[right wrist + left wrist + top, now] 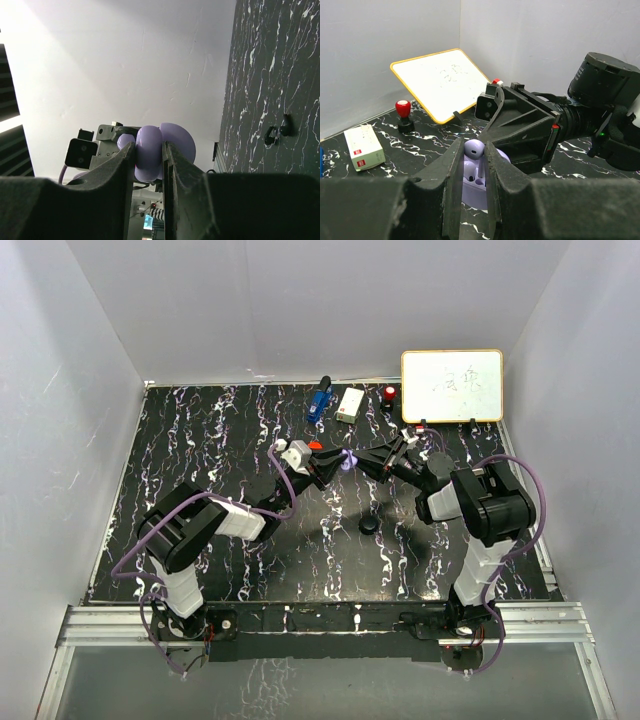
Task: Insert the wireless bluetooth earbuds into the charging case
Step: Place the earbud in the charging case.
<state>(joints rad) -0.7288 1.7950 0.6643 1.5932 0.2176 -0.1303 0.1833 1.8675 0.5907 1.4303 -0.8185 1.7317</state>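
Observation:
The two arms meet above the middle of the table. My right gripper (pixel 148 146) is shut on the body of a lavender charging case (pixel 148 157), whose round lid (pixel 181 136) stands open. In the left wrist view the case (pixel 470 192) shows one lavender earbud (pixel 468 171) seated inside. My left gripper (pixel 474 144) is shut on a second lavender earbud (pixel 474 150), held at its fingertips just above the case's open cavity. From above, the case (pixel 347 458) is a small lavender spot between both sets of fingers.
A small black round piece (pixel 369 524) lies on the marbled table in front of the grippers. Along the far edge stand a whiteboard (pixel 452 386), a red-topped stamp (pixel 389 394), a white box (pixel 350 405) and a blue object (pixel 319 400).

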